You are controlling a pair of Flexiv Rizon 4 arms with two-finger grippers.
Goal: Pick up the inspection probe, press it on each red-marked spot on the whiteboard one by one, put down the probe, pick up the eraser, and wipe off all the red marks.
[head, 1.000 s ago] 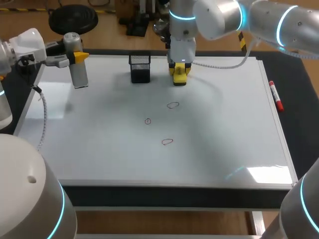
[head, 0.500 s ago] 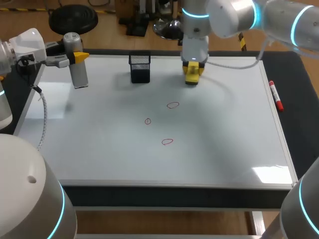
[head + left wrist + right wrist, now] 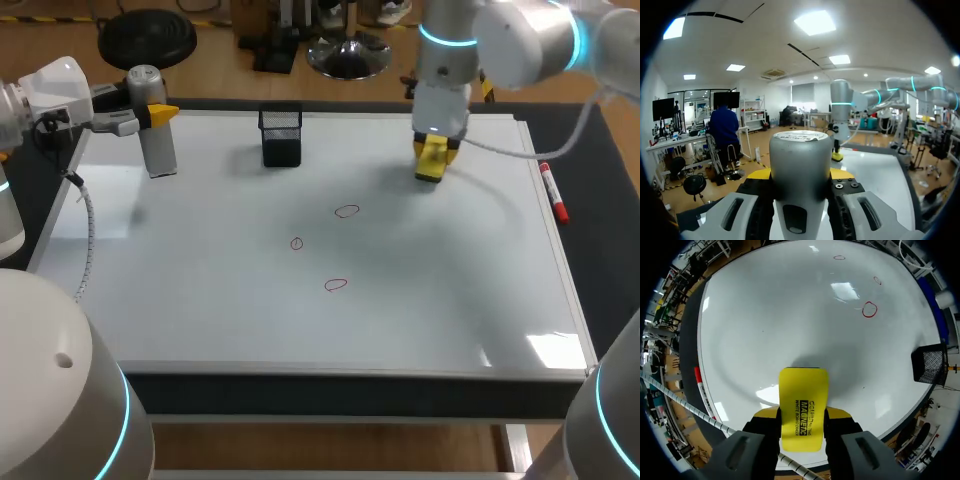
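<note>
The flat yellow rectangular eraser, black print on its face, is clamped between the right gripper's fingers near the white whiteboard's far edge, while the left gripper grips the grey cylindrical probe at the whiteboard's far left corner.

grey, round-topped inspection probe, upright, clamped between the jaws of the left gripper at the far left corner of the whiteboard. yellow block eraser with black print on its face, gripped on two sides by the right gripper, held at the board's far right part; contact with the surface not clear. three small red ovals near the board's middle, unwiped, all well apart from the eraser.
</note>
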